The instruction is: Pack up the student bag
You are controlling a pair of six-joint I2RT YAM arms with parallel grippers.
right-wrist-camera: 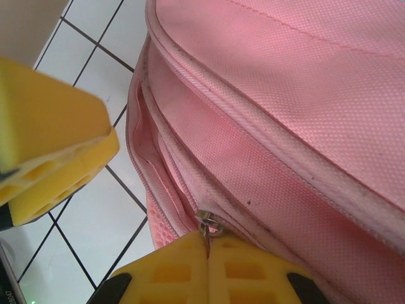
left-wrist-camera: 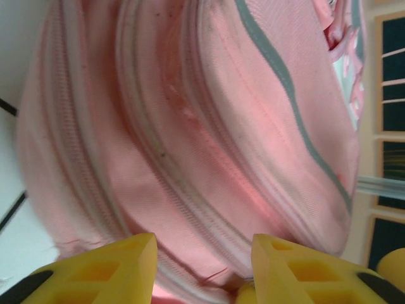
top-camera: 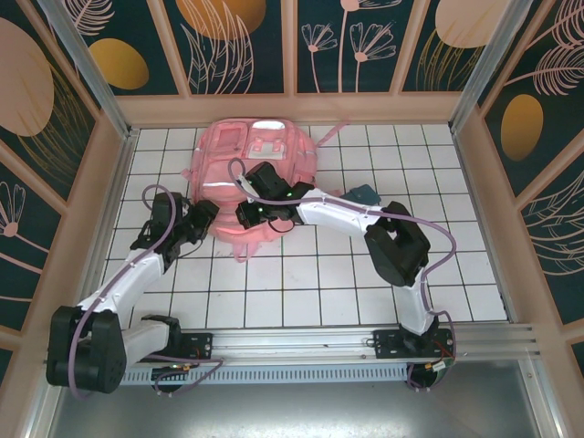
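Observation:
The student bag (top-camera: 260, 151) is a large pink backpack lying on the white tiled floor at the back centre. My right gripper (right-wrist-camera: 207, 244) is shut on the metal zipper pull (right-wrist-camera: 207, 223) at the bag's near edge (top-camera: 251, 217). The zip beside it gapes open toward the left (right-wrist-camera: 142, 149). My left gripper (left-wrist-camera: 204, 256) is at the bag's near-left side (top-camera: 206, 219). Its yellow fingers (left-wrist-camera: 111, 269) stand apart, open, with the pink fabric and zip seams (left-wrist-camera: 190, 145) close in front of them. One of those fingers (right-wrist-camera: 50, 136) shows at the left of the right wrist view.
A small teal object (top-camera: 363, 192) lies on the tiles just right of the bag, behind my right arm (top-camera: 347, 217). Patterned walls (top-camera: 292, 46) close in the tiled floor (top-camera: 301, 292) on three sides. A metal rail (top-camera: 310, 342) runs along the near edge.

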